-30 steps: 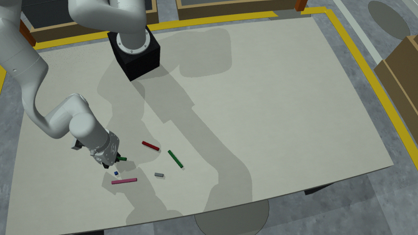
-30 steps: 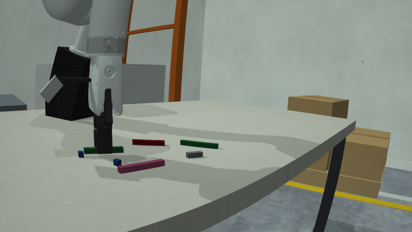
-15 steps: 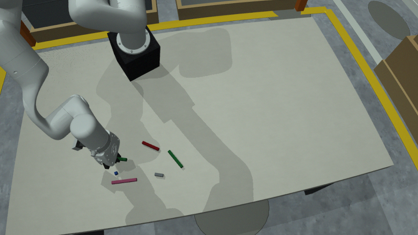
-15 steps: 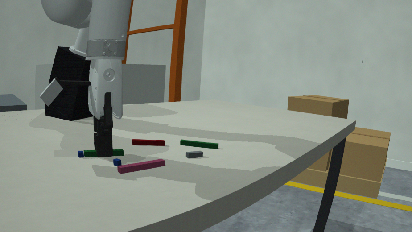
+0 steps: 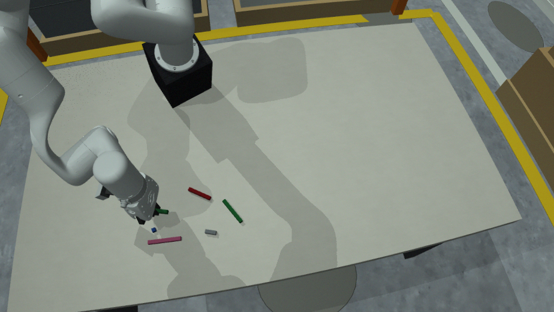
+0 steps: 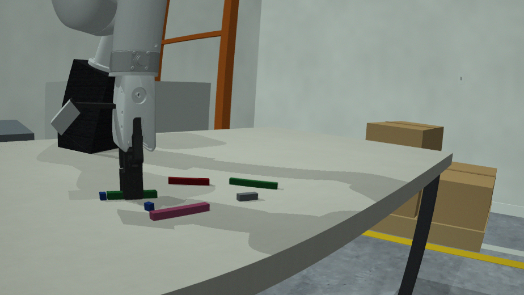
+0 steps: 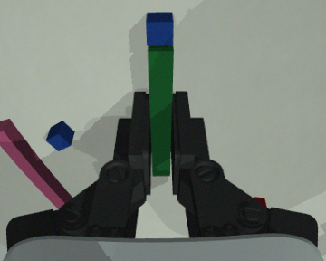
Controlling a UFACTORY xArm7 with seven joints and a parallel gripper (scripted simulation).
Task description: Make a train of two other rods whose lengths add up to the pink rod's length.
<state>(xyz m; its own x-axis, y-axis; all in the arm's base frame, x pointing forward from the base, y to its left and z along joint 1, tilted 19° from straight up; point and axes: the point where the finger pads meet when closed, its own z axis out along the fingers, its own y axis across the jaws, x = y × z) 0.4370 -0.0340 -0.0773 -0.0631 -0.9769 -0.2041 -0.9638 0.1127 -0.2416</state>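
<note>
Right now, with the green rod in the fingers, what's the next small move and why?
Probably open the gripper and lift straight up: the held green rod lies flat with its far end looking butted against a blue cube, in line, so the train looks made.

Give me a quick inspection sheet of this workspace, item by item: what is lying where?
Surface: pale table, crossed by shadows.
Job's things: pink rod flat; held green rod end to end with a blue cube; second blue cube beside the pink rod.
Clutter: red rod, second green rod, grey rod, all apart.
Grippers: gripper shut on the held green rod.
Cables: nothing seen.
Surroundings: cardboard boxes, orange frame, yellow floor line.
</note>
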